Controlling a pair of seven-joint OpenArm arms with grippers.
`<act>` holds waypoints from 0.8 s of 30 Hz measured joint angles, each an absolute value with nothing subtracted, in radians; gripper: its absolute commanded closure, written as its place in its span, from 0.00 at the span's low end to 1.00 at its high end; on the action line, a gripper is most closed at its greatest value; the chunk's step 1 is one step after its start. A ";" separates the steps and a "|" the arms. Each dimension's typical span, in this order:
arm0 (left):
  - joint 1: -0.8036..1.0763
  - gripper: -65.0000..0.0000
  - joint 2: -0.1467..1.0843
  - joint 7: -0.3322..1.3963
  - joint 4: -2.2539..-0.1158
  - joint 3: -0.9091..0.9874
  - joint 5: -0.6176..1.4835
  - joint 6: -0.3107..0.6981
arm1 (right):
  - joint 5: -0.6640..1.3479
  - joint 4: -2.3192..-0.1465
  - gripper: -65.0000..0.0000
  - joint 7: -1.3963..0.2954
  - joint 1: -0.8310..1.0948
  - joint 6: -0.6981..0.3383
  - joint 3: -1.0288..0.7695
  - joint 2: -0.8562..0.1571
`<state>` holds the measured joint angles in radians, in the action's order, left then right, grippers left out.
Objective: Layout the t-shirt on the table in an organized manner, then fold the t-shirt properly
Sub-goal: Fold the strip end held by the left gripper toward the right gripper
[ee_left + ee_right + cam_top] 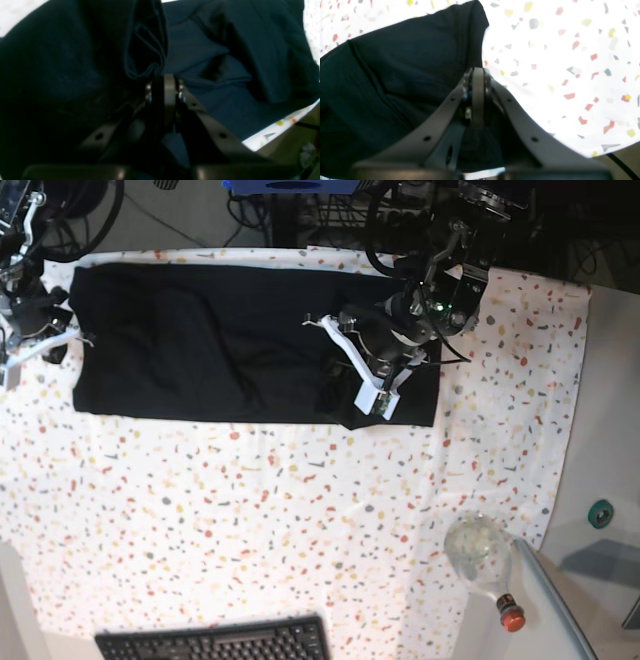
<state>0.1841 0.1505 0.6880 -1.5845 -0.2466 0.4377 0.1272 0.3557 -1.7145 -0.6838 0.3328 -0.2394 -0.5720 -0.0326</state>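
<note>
- The left gripper [163, 75] reaches low over the t-shirt [220, 345], its jaws pinched tight on a bunched fold of the dark fabric rising just ahead of its tips.
- The right gripper [478, 71] sits closed at the garment's opposite edge; whether it holds cloth cannot be told.
- The black shirt stretches between the two grippers as a long, wrinkled band across the speckled surface [300, 520].
</note>
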 measured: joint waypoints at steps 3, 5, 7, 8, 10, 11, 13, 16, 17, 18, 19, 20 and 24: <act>0.183 1.00 0.140 0.688 -1.574 -0.247 0.437 0.127 | 0.355 -1.715 1.00 -0.683 0.330 -0.239 -0.572 -0.033; 0.183 1.00 0.133 0.688 -1.574 -0.245 0.435 0.127 | 0.355 -1.715 1.00 -0.684 0.331 -0.239 -0.572 -0.033; 0.183 1.00 0.127 0.688 -1.574 -0.246 0.434 0.127 | 0.355 -1.715 1.00 -0.683 0.330 -0.239 -0.572 -0.033; 0.183 1.00 0.126 0.688 -1.574 -0.253 0.434 0.127 | 0.355 -1.715 1.00 -0.683 0.330 -0.239 -0.572 -0.033; 0.176 1.00 0.130 0.689 -1.574 -0.284 0.433 0.122 | 0.355 -1.715 1.00 -0.684 0.330 -0.239 -0.572 -0.033; 0.170 1.00 0.130 0.690 -1.574 -0.303 0.434 0.123 | 0.355 -1.715 1.00 -0.684 0.330 -0.239 -0.572 -0.033; 0.160 1.00 0.124 0.684 -1.567 -0.318 0.435 0.126 | 0.355 -1.715 1.00 -0.683 0.330 -0.239 -0.572 -0.033; 0.155 1.00 0.122 0.685 -1.542 -0.321 0.442 0.130 | 0.355 -1.715 1.00 -0.684 0.330 -0.239 -0.572 -0.033; 0.154 1.00 0.124 0.689 -1.538 -0.323 0.441 0.129 | 0.355 -1.715 1.00 -0.684 0.330 -0.239 -0.572 -0.033; 0.151 1.00 0.126 0.691 -1.536 -0.326 0.442 0.128 | 0.355 -1.715 1.00 -0.684 0.330 -0.239 -0.572 -0.033; 0.147 1.00 0.127 0.690 -1.536 -0.331 0.441 0.127 | 0.355 -1.715 1.00 -0.684 0.330 -0.239 -0.572 -0.033; 0.141 1.00 0.128 0.689 -1.536 -0.335 0.442 0.127 | 0.355 -1.715 1.00 -0.684 0.330 -0.239 -0.572 -0.033; 0.137 1.00 0.123 0.688 -1.536 -0.336 0.442 0.127 | 0.355 -1.715 1.00 -0.683 0.330 -0.239 -0.572 -0.033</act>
<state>0.1371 0.1230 0.6884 -1.5360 -0.3355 0.4416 0.1272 0.3550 -1.7145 -0.6834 0.3302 -0.2394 -0.5720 -0.0330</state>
